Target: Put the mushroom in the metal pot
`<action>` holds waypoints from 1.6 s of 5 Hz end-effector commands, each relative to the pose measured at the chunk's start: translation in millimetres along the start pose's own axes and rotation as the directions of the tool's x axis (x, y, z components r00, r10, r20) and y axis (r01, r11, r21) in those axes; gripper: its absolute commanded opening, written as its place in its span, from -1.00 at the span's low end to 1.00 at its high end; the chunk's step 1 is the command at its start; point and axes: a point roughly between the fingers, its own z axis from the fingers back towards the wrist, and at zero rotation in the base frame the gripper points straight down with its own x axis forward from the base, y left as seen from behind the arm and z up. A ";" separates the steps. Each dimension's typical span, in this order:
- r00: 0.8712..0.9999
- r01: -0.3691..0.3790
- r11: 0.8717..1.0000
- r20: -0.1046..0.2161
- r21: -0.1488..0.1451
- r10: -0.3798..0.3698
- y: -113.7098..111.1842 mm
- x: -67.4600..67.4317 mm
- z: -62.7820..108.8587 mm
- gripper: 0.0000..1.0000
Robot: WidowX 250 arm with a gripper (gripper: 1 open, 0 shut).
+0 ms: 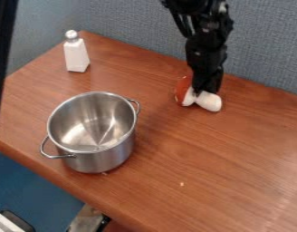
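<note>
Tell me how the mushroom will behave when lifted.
The mushroom looks small and soft like a toy, so probably light. It lies on its side with a rounded cap, so it may roll if nudged. Its smooth stem could slip in the gripper.

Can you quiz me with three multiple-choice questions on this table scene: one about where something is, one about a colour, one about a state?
1. Where is the mushroom?
A. inside the pot
B. on the table, right of the pot, under the gripper
C. beside the bottle

2. What colour is the bottle?
A. white
B. green
C. black

3. What is in the pot?
A. the mushroom
B. the bottle
C. nothing

Answers:
1 B: it lies on the wood below the gripper, apart from the pot.
2 A: the bottle at the far left corner is white.
3 C: its bare steel bottom shows.
</note>
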 end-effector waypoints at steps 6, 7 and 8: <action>0.897 0.421 0.905 -0.118 -0.063 -0.426 -30.1 1.3 99.1 1.00; 0.877 0.462 0.885 -0.115 -0.062 -0.466 -24.8 -2.7 86.0 1.00; 0.859 0.498 0.865 -0.108 -0.059 -0.501 -18.9 -6.8 71.5 1.00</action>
